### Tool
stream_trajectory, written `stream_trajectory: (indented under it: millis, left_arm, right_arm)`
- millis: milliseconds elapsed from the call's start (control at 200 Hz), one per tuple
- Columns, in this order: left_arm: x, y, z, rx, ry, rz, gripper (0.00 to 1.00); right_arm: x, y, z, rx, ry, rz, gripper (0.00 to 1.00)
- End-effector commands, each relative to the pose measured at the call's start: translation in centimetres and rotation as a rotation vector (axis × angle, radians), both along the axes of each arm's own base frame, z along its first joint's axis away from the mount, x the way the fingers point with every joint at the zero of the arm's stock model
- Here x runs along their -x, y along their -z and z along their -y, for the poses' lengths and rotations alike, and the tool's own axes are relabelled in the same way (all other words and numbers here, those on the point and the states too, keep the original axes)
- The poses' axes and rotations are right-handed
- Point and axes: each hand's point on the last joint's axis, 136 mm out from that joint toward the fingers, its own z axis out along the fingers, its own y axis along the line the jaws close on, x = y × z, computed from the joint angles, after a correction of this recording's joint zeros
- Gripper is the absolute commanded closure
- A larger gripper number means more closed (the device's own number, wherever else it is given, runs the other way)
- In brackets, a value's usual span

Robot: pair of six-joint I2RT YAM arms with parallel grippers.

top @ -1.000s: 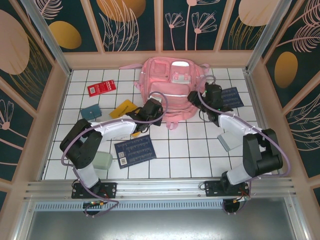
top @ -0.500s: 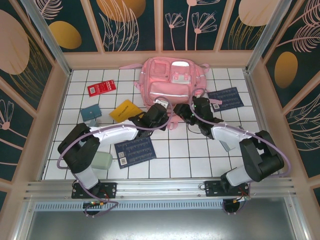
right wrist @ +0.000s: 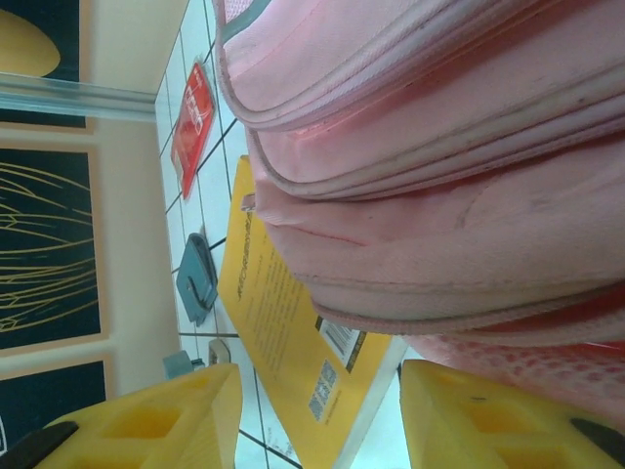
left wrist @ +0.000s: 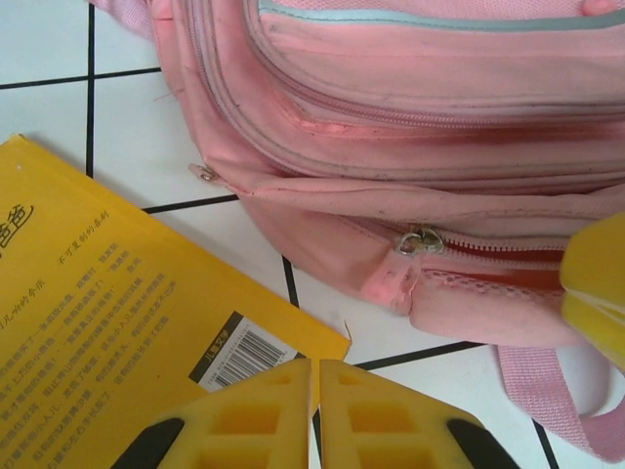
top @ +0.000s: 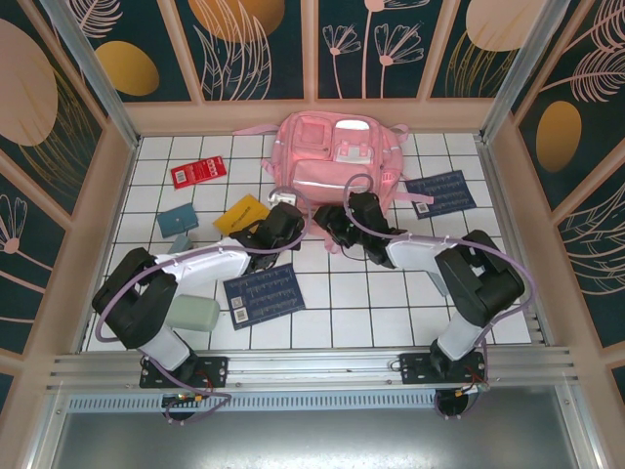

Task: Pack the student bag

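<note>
student bag [top: 337, 156]: lies flat on the surface [left wrist: 127, 127], just ahead of both grippers.
left gripper [left wrist: 314, 391]: pressed together, empty; zip pull [left wrist: 420, 240] ahead to its right, yellow book [left wrist: 107, 322] beneath its left side.
right gripper [right wrist: 322, 410]: jaws parted, empty; bag's edge just ahead.
hazards: grippers stand close and may clash; a pinch may take fabric or strap [left wrist: 547, 391] instead of the pull, dragging the bag.

— What has been moved?
— The right pincer [top: 334, 223] has been swung left to the large pink fabric backpack's [top: 337, 156] lower edge, jaws widened.
— And the left pincer [top: 283, 217]?
— Drawn back slightly leftward.
</note>
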Motion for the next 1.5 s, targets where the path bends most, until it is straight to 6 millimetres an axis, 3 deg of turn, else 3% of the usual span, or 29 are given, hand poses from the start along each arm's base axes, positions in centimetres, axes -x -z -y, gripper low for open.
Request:
stream_trajectory:
  millis: [0, 250, 455, 520, 631, 751, 806, 1086, 1396, 1496]
  left_arm:
    - [0.2, -0.9, -0.3, 0.031, -0.016, 0.025, 0.88]
    - [0.6, -0.7, -0.2, 0.053, 0.002, 0.022, 0.88]
    - [0.8, -0.3, 0.4, 0.073, 0.024, 0.009, 0.88]
    - [0.9, -0.2, 0.6, 0.073, 0.038, 0.004, 0.88]
    - [0.9, -0.2, 0.9, 0.066, 0.063, 0.005, 0.85]
    - [0.9, -0.2, 1.6, 0.071, 0.106, 0.015, 0.78]
    - [0.8, -0.1, 2.0, 0.074, 0.124, 0.015, 0.68]
    - [-0.3, -0.6, 3.2, 0.138, 0.154, 0.019, 0.66]
    - [-0.8, -1.2, 5.9, 0.208, 0.26, 0.042, 0.65]
    - [-1.3, -1.1, 6.5, 0.226, 0.283, 0.042, 0.55]
  right_arm:
    - [-2.0, -1.4, -0.1, -0.04, 0.085, 0.032, 0.52]
    - [-4.5, -0.7, 2.1, -0.012, 0.229, 0.017, 0.5]
    - [-5.9, 1.0, 2.2, -0.035, 0.274, -0.047, 0.53]
    - [-6.1, 1.3, 2.1, -0.044, 0.279, -0.056, 0.63]
    - [-6.1, 1.2, 2.2, -0.037, 0.273, -0.044, 0.99]
    - [-5.9, -0.2, 2.4, -0.008, 0.249, 0.008, 1.0]
    - [-5.8, -1.1, 2.5, 0.01, 0.237, 0.037, 1.0]
    - [-4.8, -6.2, 3.8, 0.087, 0.204, 0.183, 1.0]
    - [-4.1, -7.9, 3.3, 0.075, 0.152, 0.22, 1.0]
    - [-3.9, -8.2, 3.2, 0.068, 0.144, 0.227, 1.0]
